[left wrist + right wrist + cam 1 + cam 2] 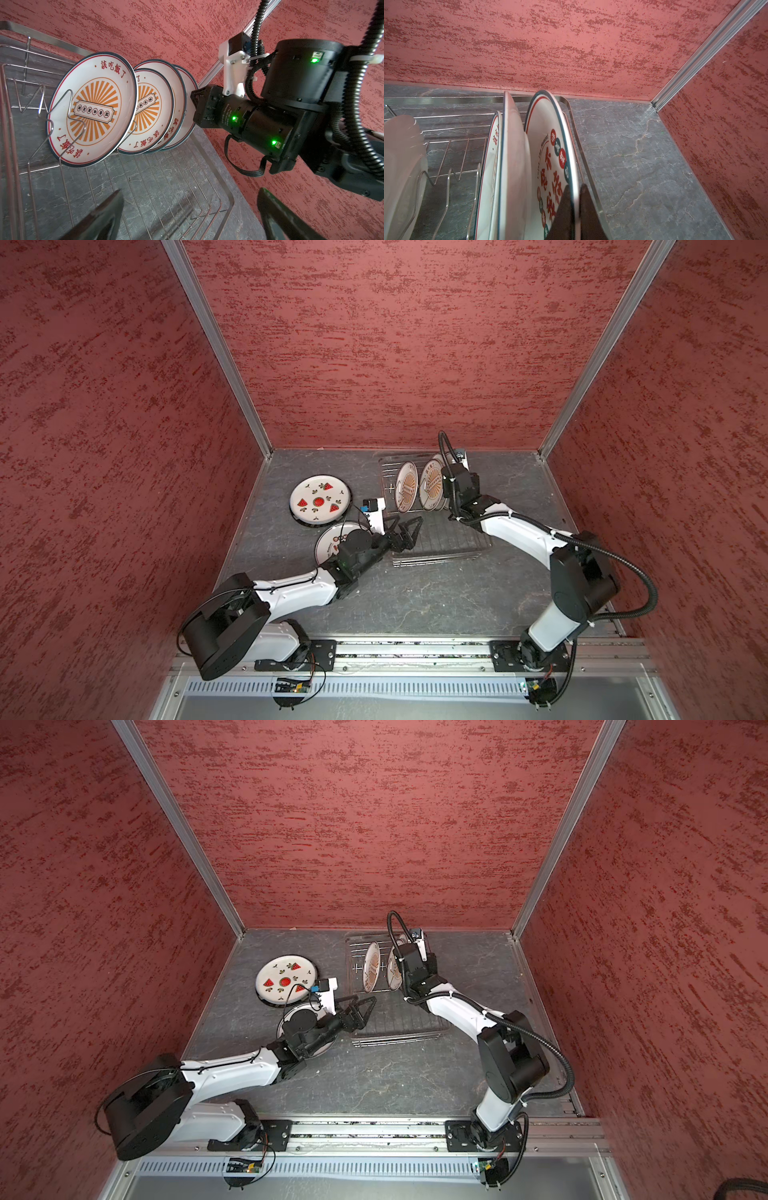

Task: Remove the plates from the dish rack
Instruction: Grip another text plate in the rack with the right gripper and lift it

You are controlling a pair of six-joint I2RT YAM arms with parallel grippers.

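Observation:
The dish rack is a silver wire tray at the back of the table. Several plates stand upright in it. Two orange sunburst plates are nearest my left gripper. A dark-rimmed plate with red characters stands at the rack's far end, and my right gripper is shut on its rim. My left gripper hovers open over the rack's bare near half, holding nothing. A watermelon plate lies flat on the table left of the rack. Another plate lies partly under my left wrist.
The red back wall rises close behind the rack, and the side wall is to its right. Grey stone-look table stretches in front of the rack. The rack's upright wire prongs stand between the plates.

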